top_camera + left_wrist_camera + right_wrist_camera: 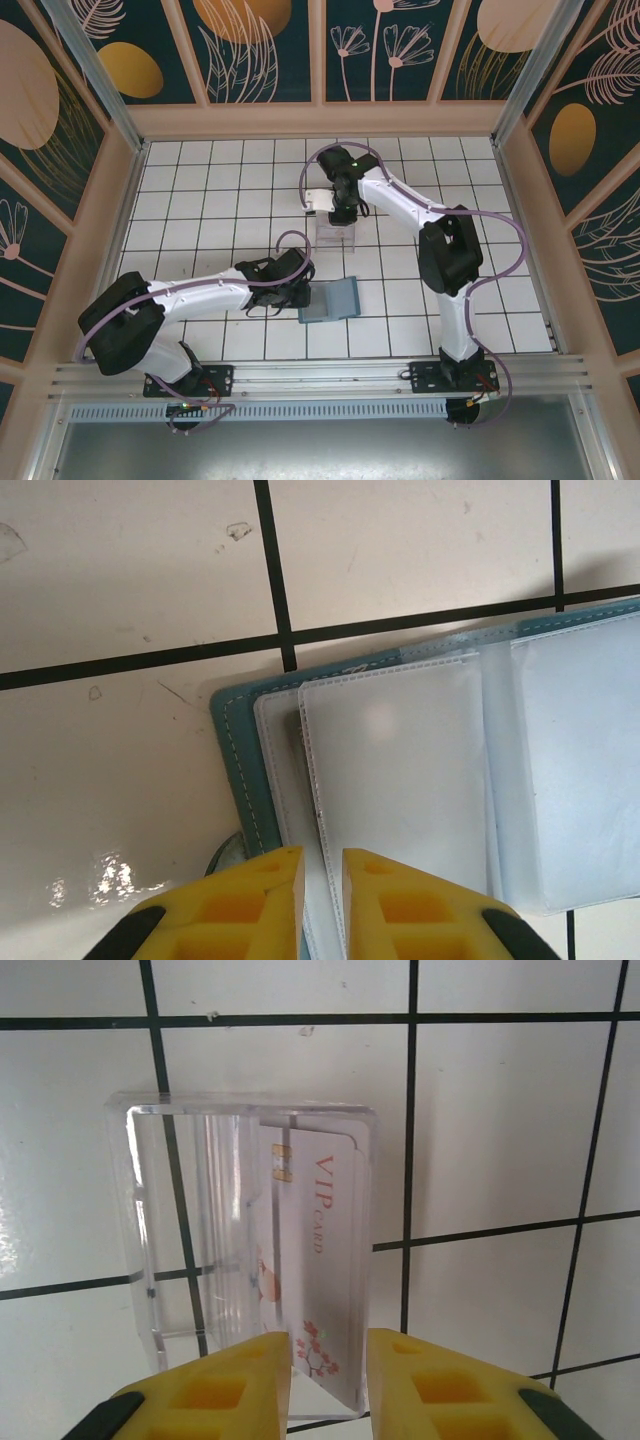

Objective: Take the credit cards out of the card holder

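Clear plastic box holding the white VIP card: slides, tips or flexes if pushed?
The clear plastic box likely slides easily: its thin see-through walls look light and the white floor tiles are glossy. The walls look rigid, so it should not flex. The white VIP card leans inside it and may shift when the box moves.

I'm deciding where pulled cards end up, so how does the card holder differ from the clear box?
The card holder is slate-blue and opaque; the clear box is see-through, tile lines showing through it. The card holder lies flat and open; the clear box stands up with walls. The card holder's frosted sleeves show no card plainly; the clear box holds a white VIP card. Both rest on the white tiles.
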